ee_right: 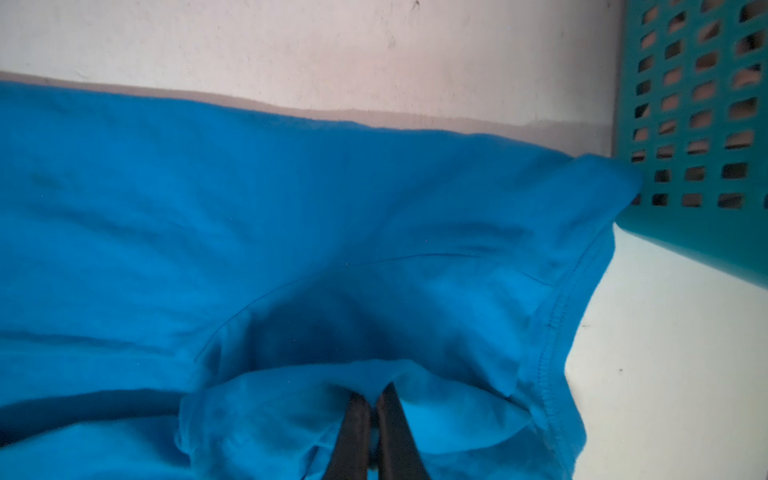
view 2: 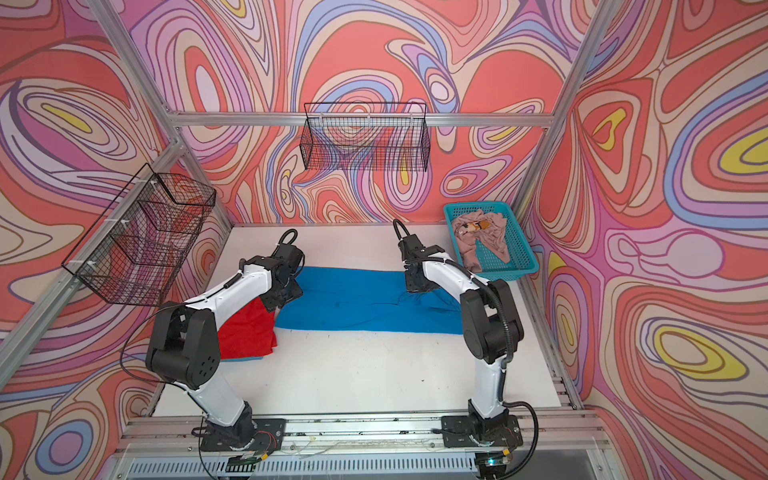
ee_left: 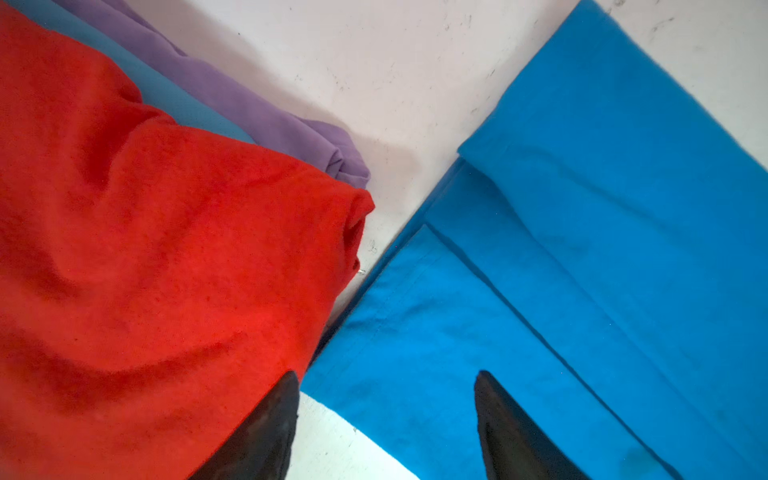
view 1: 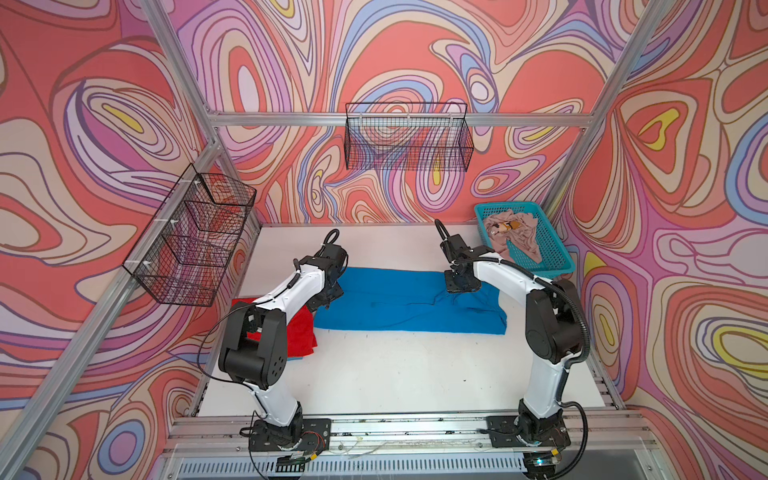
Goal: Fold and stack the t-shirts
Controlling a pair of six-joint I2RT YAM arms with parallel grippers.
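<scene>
A bright blue t-shirt (view 1: 407, 303) (view 2: 365, 303) lies folded in a long strip across the middle of the white table. My right gripper (ee_right: 372, 395) (view 1: 459, 286) is shut on a raised fold of this blue shirt (ee_right: 249, 208) near its right end. My left gripper (ee_left: 386, 376) (view 1: 328, 297) hovers open over the left corner of the blue shirt (ee_left: 582, 270), with nothing between its fingers. A folded red t-shirt (view 1: 301, 332) (ee_left: 145, 270) lies just to the left. The beige-pink printed t-shirt (view 1: 515, 232) (view 2: 482, 237) sits crumpled in the basket.
The turquoise mesh basket (view 1: 552, 257) (ee_right: 698, 124) stands at the back right, touching the blue shirt's corner. Under the red shirt lie a purple cloth (ee_left: 249, 104) and a teal one (ee_left: 178, 104). Black wire baskets hang on the back wall (view 1: 409, 141) and left wall (view 1: 191, 237).
</scene>
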